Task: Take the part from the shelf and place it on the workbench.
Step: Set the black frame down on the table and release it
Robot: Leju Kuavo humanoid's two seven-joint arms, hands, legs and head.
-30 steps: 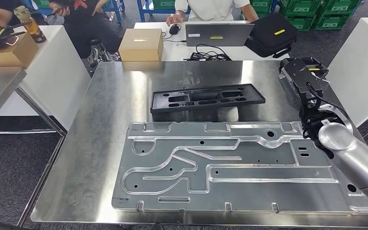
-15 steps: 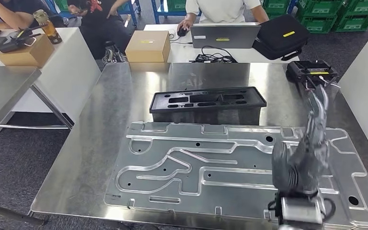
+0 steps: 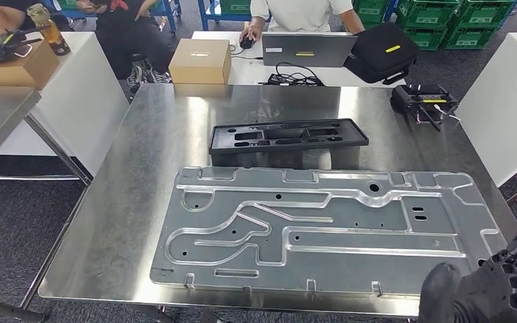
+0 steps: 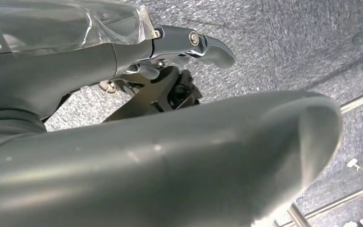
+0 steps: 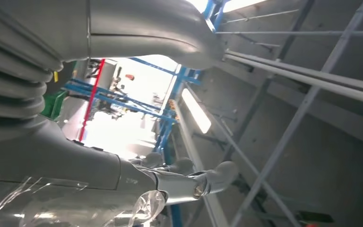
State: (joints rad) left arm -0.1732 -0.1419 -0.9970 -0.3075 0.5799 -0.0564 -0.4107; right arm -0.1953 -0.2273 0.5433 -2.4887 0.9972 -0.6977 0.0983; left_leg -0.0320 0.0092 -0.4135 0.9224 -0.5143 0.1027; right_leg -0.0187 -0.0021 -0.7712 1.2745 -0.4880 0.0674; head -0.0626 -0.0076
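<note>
The black moulded part (image 3: 288, 136), a long shallow tray-like piece with recessed pockets, lies flat on the steel workbench (image 3: 148, 168), just beyond the far edge of a large machined aluminium plate (image 3: 323, 229) that covers most of the near half of the bench; the two lie close, and whether they touch cannot be told. Resting level with nothing on it, the part appears already delivered, so the placing step is judged complete. The right hand (image 3: 491, 289) sits at the near right corner, above the bench edge and well apart from the part; in the right wrist view its fingers (image 5: 208, 182) extend freely toward the ceiling with nothing between them, so it is spread and empty, consistent with an arm drawn clear of the work. The left hand (image 4: 179, 142) hangs over grey carpet, its fingers (image 4: 208, 45) straight and holding nothing. At the far right of the bench lies a black controller (image 3: 423, 99). Beyond it stands a white table with a cardboard box (image 3: 199, 60), a laptop (image 3: 308, 48) and a black bag (image 3: 381, 48), where a person (image 3: 299, 13) sits.
</note>
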